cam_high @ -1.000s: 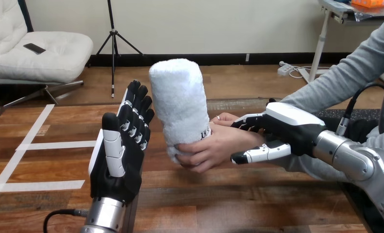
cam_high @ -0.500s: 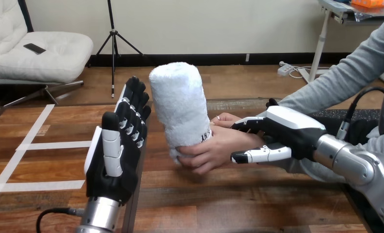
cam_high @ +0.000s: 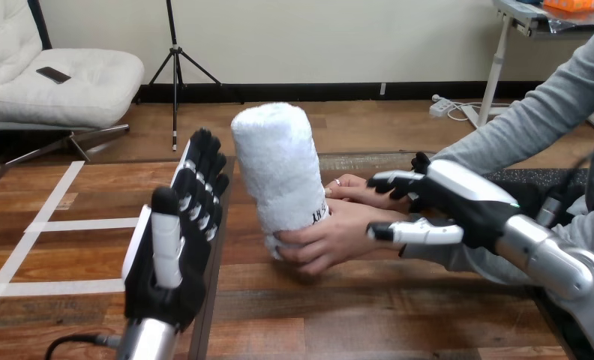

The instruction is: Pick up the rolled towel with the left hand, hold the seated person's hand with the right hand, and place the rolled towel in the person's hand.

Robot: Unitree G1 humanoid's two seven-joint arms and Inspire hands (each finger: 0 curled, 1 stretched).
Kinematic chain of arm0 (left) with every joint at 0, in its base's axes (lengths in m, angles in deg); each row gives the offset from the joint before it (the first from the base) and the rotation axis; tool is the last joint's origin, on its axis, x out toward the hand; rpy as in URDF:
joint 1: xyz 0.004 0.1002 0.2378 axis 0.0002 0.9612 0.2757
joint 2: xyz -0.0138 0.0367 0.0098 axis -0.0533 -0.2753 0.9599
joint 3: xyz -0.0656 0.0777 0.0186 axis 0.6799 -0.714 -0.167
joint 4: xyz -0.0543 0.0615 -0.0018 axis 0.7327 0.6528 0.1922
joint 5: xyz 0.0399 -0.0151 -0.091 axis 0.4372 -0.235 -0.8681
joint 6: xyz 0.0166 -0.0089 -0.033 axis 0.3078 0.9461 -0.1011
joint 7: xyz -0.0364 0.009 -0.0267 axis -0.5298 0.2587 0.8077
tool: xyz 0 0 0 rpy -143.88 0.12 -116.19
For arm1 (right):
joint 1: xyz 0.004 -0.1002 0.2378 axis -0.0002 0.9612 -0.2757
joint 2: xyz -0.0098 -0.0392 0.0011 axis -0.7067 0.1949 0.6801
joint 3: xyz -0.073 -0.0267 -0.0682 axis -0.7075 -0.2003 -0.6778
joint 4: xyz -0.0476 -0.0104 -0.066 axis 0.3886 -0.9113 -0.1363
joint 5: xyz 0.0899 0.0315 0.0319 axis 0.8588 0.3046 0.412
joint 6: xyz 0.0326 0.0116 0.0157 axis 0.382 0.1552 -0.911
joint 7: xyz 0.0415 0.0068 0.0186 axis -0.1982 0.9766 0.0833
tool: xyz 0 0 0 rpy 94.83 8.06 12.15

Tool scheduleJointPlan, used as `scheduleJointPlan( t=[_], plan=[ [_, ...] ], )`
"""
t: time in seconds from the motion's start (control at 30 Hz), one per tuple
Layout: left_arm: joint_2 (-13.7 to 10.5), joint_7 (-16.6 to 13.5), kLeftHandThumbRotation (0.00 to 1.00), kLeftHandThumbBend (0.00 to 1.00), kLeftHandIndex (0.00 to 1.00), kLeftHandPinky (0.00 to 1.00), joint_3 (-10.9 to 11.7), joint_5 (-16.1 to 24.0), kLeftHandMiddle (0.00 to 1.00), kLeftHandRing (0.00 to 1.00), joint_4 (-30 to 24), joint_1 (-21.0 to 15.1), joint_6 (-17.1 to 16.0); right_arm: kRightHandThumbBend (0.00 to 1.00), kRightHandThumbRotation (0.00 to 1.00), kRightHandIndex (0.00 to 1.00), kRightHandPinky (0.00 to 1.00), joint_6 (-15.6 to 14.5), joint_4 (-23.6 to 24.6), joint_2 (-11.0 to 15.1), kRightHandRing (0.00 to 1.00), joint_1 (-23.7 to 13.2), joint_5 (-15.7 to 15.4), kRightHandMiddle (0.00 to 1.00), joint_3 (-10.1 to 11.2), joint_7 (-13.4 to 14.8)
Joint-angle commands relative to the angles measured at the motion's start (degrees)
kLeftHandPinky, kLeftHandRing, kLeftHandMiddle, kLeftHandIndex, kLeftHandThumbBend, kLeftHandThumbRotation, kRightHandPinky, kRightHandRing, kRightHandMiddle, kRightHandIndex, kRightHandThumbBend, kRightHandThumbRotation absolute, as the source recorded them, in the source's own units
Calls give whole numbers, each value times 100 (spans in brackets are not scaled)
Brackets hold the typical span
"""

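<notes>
The white rolled towel [cam_high: 277, 174] stands upright above the table, its lower end gripped by the person's hand [cam_high: 331, 238]. A second hand of the person [cam_high: 348, 187] rests just behind the towel. My left hand [cam_high: 175, 240] is raised to the left of the towel, palm toward it, fingers straight and open, a small gap away from it. My right hand [cam_high: 455, 201] is at the person's wrist, open. Its thumb [cam_high: 414, 232] reaches along the near side of the wrist. Its fingers [cam_high: 393, 181] are spread above the wrist and do not close on it.
White tape strips [cam_high: 84, 223] mark the wooden table [cam_high: 369, 315] at the left. The person's grey-sleeved arm [cam_high: 549, 112] comes in from the upper right.
My left hand has dropped and drifted left, away from the towel. The person's hand has lowered the towel a little. My right hand has slid right along the wrist and its fingers have lifted.
</notes>
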Motion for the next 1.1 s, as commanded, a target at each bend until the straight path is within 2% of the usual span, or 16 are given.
scheduleJointPlan(
  t=[0.0, 0.1, 0.2, 0.3, 0.4, 0.5, 0.57, 0.77, 1.07],
  plan=[
    [-110, 147, 97, 95, 98, 99, -43, -162, 100, 100, -467, 0, -39, 100, 100, 90, 72, 64, 631, -111, 85, 138, 420, 88, 451, 152],
    [-165, 179, 97, 95, 98, 99, -49, -164, 100, 100, -595, 114, -14, 100, 100, 90, 73, 70, 813, -293, 85, 347, 878, 88, 665, 126],
    [-200, 254, 98, 94, 99, 98, -43, -182, 100, 100, -648, 194, -88, 100, 100, 91, 73, 229, 956, -379, 84, 515, 1100, 88, 772, 192],
    [-215, 289, 97, 93, 99, 97, -40, -271, 100, 100, -772, 305, -31, 100, 100, 91, 74, 481, 1021, -572, 85, 689, 1550, 88, 922, 138],
    [-239, 320, 97, 93, 99, 97, -39, -297, 100, 100, -829, 363, -37, 100, 100, 91, 76, 375, 1294, -587, 86, 853, 1589, 89, 961, 152],
    [-274, 360, 96, 92, 98, 97, -37, -332, 100, 100, -917, 449, -31, 100, 100, 92, 80, 385, 1529, -699, 89, 1056, 1872, 91, 1041, 58],
    [-302, 355, 97, 92, 98, 97, -37, -317, 100, 100, -995, 519, -26, 100, 100, 92, 83, 442, 1689, -772, 91, 1212, 2067, 92, 1084, -8],
    [-366, 339, 96, 90, 99, 99, -55, -301, 100, 100, -1223, 696, 35, 100, 100, 92, 90, 568, 2084, -947, 94, 1593, 2341, 93, 1181, -31],
    [-433, 283, 93, 89, 98, 100, -84, -186, 100, 100, -1423, 859, -41, 100, 100, 92, 91, 603, 2866, -1285, 93, 2230, 2842, 94, 1195, -167]
  ],
)
